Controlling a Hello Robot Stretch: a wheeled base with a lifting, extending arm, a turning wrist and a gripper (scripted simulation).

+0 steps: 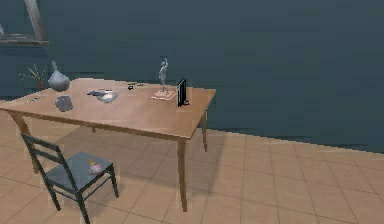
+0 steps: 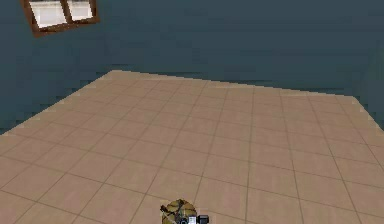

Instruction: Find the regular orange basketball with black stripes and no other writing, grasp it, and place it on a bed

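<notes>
- The gripper (image 2: pixel 180 213) sits at the very bottom edge of the arm side view, just left of the middle, with a small white marker square (image 2: pixel 201 217) at its right.
- There it reads as a small tan-brown lump with dark marks. The state of its 2 fingers cannot be told, nor whether it has hold of anything.
- Part of that lump may be the basketball, but its shape and colour are too unclear to say.
- Beyond the gripper, tan tiled floor (image 2: pixel 200 120) runs out to dark blue walls (image 2: pixel 250 40), with a wood-framed window (image 2: pixel 65 12) at the top left corner.
- In the forward view a wooden table (image 1: pixel 135 112) stands on the left against a dark blue wall.
- On the table are a pale grey vase (image 1: pixel 58 78) near the far left corner, a slim grey statuette (image 1: pixel 164 74) on a flat base near the far right, and a dark upright frame (image 1: pixel 182 93) just right of the statuette.
- Also there are a few smaller items, among them a grey one, a dark one (image 1: pixel 64 103) and a flat pale one (image 1: pixel 102 95), between the vase and the statuette.
- A dark chair (image 1: pixel 55 160) with a grey seat stands at the table's near left, turned partly away, with a small pale thing (image 1: pixel 96 167) on the seat.
</notes>
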